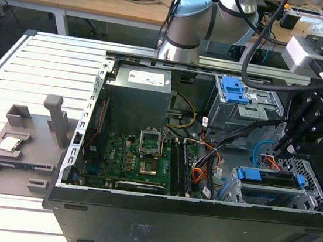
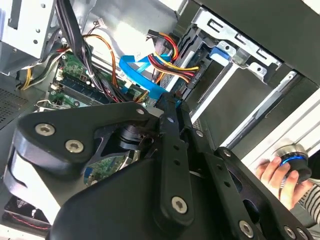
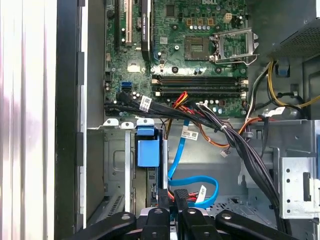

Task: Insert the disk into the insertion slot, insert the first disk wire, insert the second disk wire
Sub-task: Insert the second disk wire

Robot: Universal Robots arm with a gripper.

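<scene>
The disk (image 1: 271,185) lies inside the insertion slot (image 1: 319,183) at the exterior view's right, and its blue carrier tab (image 3: 148,150) shows at the cage mouth. My gripper (image 1: 277,149) hangs just over the disk's rear edge. Its fingers (image 3: 182,202) are pressed together at the end of the first disk wire (image 1: 271,163), whose red lead (image 3: 180,192) shows right at the fingertips. The second disk wire (image 3: 196,181) curls in a light-blue loop beside them and runs past the fingertip (image 2: 168,102) as a blue band (image 2: 142,75).
A grey cage with a blue latch (image 1: 234,90) stands behind the slot. A black cable bundle (image 3: 235,145) crosses between the motherboard (image 1: 139,159) and the drive bays. A person's hand (image 2: 275,175) rests on a round knob outside the case.
</scene>
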